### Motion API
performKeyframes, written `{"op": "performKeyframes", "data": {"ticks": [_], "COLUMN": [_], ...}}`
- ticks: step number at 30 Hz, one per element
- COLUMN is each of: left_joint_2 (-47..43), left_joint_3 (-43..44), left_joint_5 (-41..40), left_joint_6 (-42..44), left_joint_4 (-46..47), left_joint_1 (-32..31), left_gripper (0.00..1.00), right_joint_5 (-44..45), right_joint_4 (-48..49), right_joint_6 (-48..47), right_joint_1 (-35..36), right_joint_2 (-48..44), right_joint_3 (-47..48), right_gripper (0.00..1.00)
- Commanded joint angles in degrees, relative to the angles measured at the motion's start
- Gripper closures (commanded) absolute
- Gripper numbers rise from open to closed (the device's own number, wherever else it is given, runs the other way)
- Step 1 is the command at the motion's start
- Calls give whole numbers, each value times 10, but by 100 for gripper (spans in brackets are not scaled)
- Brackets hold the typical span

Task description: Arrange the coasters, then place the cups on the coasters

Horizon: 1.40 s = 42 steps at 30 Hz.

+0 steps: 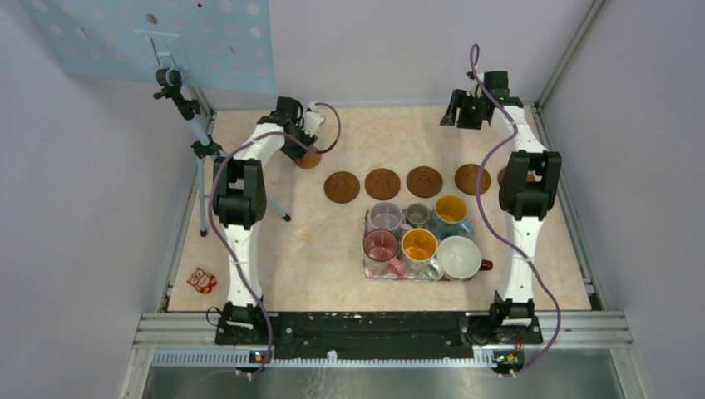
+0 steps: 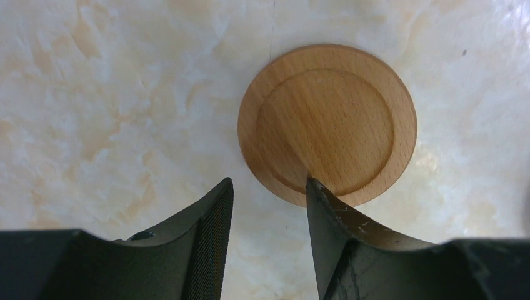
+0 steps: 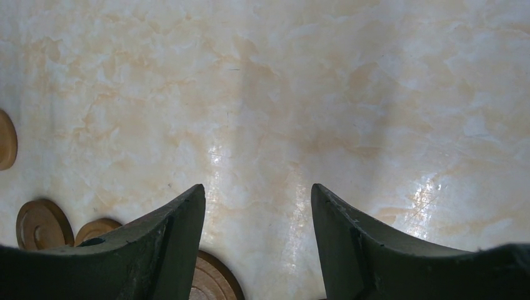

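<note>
Several brown wooden coasters lie in a row across the table's middle, from one (image 1: pixel 342 187) on the left to one (image 1: pixel 472 179) on the right. A further coaster (image 1: pixel 505 176) is partly hidden by the right arm. Another coaster (image 1: pixel 310 158) (image 2: pixel 327 124) lies apart at the far left. My left gripper (image 1: pixel 301 148) (image 2: pixel 269 187) hangs open just over its edge and holds nothing. My right gripper (image 1: pixel 465 112) (image 3: pixel 257 190) is open over bare table at the far right, with coasters (image 3: pixel 42 224) low in its view. The cups, among them a pink one (image 1: pixel 381 247) and a wide white one (image 1: pixel 459 256), stand together in the tray.
The floral tray (image 1: pixel 365 226) sits in front of the coaster row. A small red owl toy (image 1: pixel 201 280) lies near the left edge. A camera stand (image 1: pixel 195 125) rises at the back left, under a blue perforated board (image 1: pixel 150 37). Metal rails border the table.
</note>
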Motion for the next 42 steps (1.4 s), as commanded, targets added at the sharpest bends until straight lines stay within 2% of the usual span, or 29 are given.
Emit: {"op": "performKeyframes", "data": {"ticks": [1, 7, 12, 18, 26, 32, 42], "left_joint_2": [-35, -39, -10, 36, 77, 87, 30], "left_joint_3": [-8, 57, 114, 159, 183, 180, 71], "left_joint_5": [18, 71, 95, 84, 59, 52, 102], "left_joint_6": [29, -15, -77, -141, -195, -198, -228], "left_joint_4": [-80, -94, -83, -51, -34, -59, -101], "left_joint_1": [9, 9, 9, 9, 8, 9, 9], "left_gripper": [46, 40, 25, 21, 23, 28, 33], "right_joint_5": [-13, -17, -19, -18, -14, -15, -17], "right_joint_4": [-2, -10, -16, -18, -20, -23, -24], "right_joint_6": [-7, -13, -15, -15, -15, -18, -17], "right_joint_1": [4, 4, 4, 4, 4, 4, 3], "right_joint_2": [-35, -38, -40, -42, -46, -45, -46], "right_joint_3": [13, 16, 17, 16, 17, 18, 18], "right_gripper": [38, 38, 38, 38, 38, 38, 39]}}
